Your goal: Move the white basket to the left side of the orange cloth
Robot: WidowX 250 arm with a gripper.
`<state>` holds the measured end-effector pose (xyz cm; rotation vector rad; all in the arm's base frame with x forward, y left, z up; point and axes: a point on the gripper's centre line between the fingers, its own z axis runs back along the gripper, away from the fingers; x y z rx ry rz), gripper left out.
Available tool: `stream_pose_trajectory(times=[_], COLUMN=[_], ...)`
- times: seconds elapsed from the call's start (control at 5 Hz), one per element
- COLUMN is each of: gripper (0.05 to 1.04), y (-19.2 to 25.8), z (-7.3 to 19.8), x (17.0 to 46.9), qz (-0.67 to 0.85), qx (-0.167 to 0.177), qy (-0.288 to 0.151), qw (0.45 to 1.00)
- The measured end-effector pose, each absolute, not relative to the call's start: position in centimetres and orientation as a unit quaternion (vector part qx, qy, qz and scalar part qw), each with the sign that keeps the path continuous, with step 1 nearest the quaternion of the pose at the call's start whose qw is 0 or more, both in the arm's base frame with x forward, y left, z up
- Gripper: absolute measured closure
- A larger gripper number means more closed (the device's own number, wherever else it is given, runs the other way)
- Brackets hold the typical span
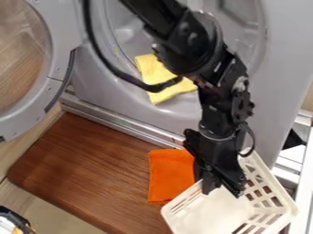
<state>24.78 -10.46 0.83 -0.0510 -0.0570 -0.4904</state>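
Board (92,169): set down left of cloth | White basket (214,215): right of cloth; grip rim squarely, lift level | Orange cloth (171,173): clear fully before traversing | Gripper (223,189): over basket, jaws nearly shut; close before lift

Behind the gripper (223,188) rises the grey front panel (278,82) of an appliance with a round opening. Far to the gripper's left in the view, its round door (60,61) stands open, wood tones showing in the pane. A metal rail (122,124) runs slantwise along the panel's foot, above and left of the gripper. Left of and below it lies a brown wooden board (85,169) with visible grain and a rounded corner, pale flooring (55,214) beyond. Close to the gripper's right is white framework (304,183). Soft highlights lie on the grey surfaces.
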Motion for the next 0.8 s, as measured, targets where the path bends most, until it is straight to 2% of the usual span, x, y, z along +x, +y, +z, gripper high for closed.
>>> stream_pose_trajectory(times=[0.4,0.8], gripper=[0.988,0.988], y=[-5.6,0.2], z=[2.4,2.4], x=[22.6,20.9], qz=[-0.17,-0.086], qx=[-0.012,-0.012], qy=[-0.026,-0.025], qw=[0.985,0.996])
